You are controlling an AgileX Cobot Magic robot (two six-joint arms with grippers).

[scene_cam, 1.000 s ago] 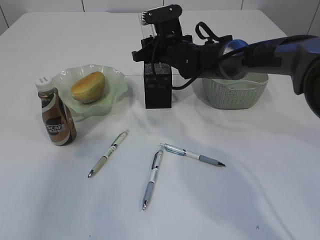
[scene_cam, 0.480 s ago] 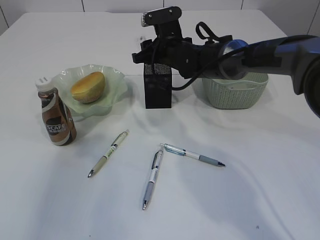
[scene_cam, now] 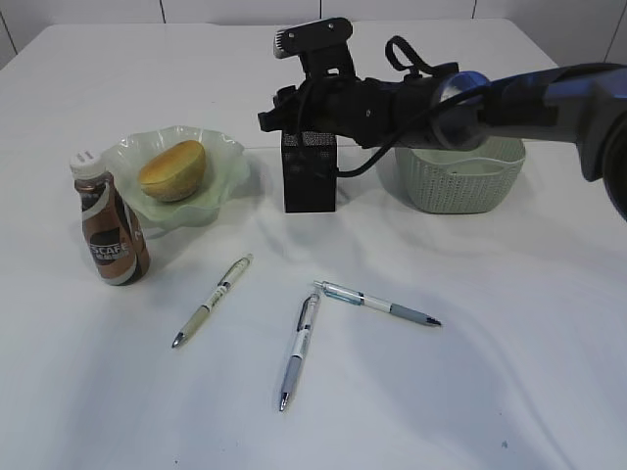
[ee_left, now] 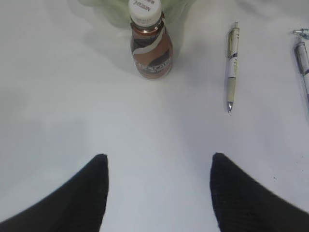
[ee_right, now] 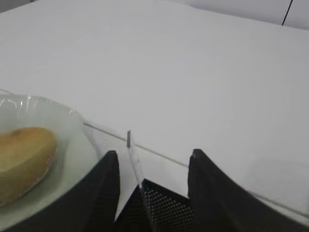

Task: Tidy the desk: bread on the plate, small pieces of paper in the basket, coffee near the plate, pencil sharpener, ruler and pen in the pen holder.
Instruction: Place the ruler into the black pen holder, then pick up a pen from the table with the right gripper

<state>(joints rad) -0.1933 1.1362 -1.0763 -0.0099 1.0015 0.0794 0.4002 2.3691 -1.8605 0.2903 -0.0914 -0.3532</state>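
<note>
The desk (scene_cam: 509,372) is a plain white top that fills the exterior view. Across its far right side reaches the right arm (scene_cam: 529,98), dark and bulky, with its gripper (ee_right: 150,162) above the holder (scene_cam: 310,173). In the right wrist view the two black fingers (ee_right: 108,183) stand apart on either side of the ruler (ee_right: 134,162), which sticks up out of the holder's mesh mouth; a gap shows between the ruler and each finger, so the grip looks released. The basket (scene_cam: 458,176) sits just right of the holder, partly behind the arm; its contents cannot be made out. The plate (scene_cam: 223,162) lies left of the holder with the bread (scene_cam: 172,169) on it. The coffee (scene_cam: 110,227) stands upright at the plate's near left edge, touching or almost touching it. Three pens lie on the bare desk in front: one (scene_cam: 212,300) slanted at left, one (scene_cam: 298,350) in the middle, and one (scene_cam: 378,304) to the right, its back end near the middle pen's top. The left gripper (ee_left: 157,193) hovers over bare desk near the coffee, its fingers (ee_left: 87,193) spread wide and holding nothing.
</note>
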